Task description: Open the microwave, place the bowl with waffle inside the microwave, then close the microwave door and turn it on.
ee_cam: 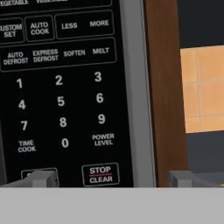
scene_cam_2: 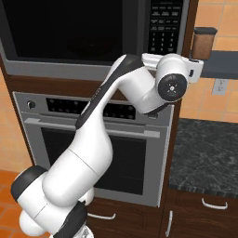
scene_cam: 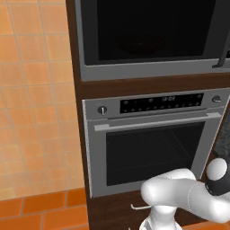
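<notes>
My gripper point(ee_cam: 111, 178) is nearest the hand camera, its two grey fingertips point(ee_cam: 41, 178) spread wide with nothing between them, hanging close before the microwave's keypad point(ee_cam: 61, 92), the left tip over the lower-left button and the right tip past the grey frame in front of the wooden cabinet post point(ee_cam: 164, 87). The microwave point(scene_cam: 152, 40) sits built into the dark wood column with its black glass microwave door point(scene_cam_2: 69, 32) shut, directly above the silver oven point(scene_cam: 152, 143). To the right lie a dark speckled counter point(scene_cam_2: 204, 153) and a brown jar point(scene_cam_2: 202, 42) on a shelf.
</notes>
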Motion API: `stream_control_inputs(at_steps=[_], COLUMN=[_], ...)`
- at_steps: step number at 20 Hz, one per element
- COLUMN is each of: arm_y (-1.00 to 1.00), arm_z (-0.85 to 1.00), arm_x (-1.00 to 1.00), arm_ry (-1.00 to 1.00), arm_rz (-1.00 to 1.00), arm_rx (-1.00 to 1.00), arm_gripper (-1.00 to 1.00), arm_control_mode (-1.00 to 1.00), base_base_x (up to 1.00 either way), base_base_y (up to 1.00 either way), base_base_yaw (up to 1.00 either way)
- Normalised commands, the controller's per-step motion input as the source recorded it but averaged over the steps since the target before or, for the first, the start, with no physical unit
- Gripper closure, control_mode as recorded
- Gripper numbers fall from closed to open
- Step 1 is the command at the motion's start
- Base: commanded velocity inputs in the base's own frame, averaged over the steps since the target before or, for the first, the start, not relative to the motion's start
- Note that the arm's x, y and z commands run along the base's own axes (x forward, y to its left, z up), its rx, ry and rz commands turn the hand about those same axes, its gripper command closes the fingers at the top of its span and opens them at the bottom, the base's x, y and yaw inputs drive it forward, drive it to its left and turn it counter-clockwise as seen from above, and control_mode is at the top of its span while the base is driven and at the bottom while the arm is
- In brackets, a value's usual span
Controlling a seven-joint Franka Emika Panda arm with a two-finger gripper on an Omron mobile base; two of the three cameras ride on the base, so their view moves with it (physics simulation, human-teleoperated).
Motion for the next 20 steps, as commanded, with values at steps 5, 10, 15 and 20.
stream_control_inputs(at_steps=[5,10,15,20], arm_y=[0.00,0.00,0.01,0.01], arm_z=[-0.04,-0.07,-0.01,0.04], arm_x=[0.21,0.17,-0.04,-0.59], arm_ry=[0.00,0.00,0.04,0.01], arm_rz=[0.00,0.00,0.00,0.00], arm_rx=[0.00,0.00,0.00,-0.04], arm_gripper=[-1.00,-1.00,-1.00,-1.00], arm_control_mode=[-1.00,-1.00,-1.00,-1.00], base_base_x=[0.00,0.00,0.00,0.00], base_base_y=[0.00,0.00,0.00,0.00], base_base_yaw=[0.00,0.00,0.00,0.00])
